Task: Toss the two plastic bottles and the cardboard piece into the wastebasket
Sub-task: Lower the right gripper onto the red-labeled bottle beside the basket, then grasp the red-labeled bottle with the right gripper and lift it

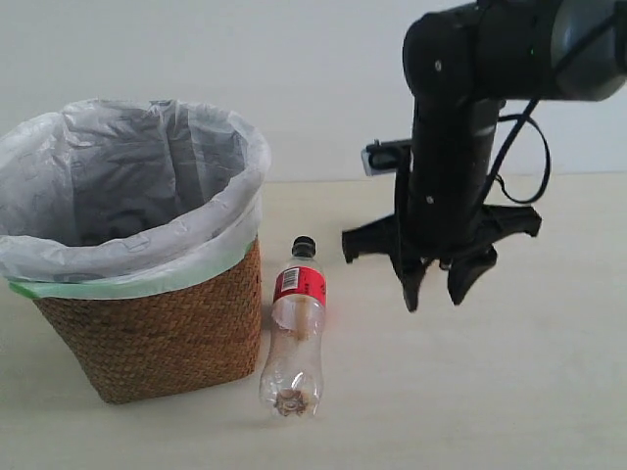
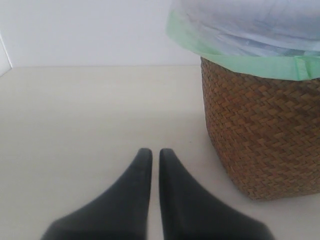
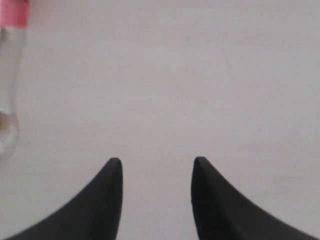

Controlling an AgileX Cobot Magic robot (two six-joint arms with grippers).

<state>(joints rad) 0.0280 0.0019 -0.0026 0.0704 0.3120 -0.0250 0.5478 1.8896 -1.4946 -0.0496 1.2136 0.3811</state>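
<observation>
Looking half-done at best: the red-label bottle (image 1: 294, 333) lies just beside the wicker wastebasket (image 1: 157, 333) toward the table's near-left corner. The other bottle and the cardboard aren't in sight, maybe binned already. Right gripper (image 1: 434, 299) hangs spread and empty, left gripper (image 2: 155, 152) is pinched on nothing.

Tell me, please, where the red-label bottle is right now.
In the exterior view, the bottle lies on the table close beside the wastebasket, on its right, with its cap towards the back and the open right gripper further right.
</observation>
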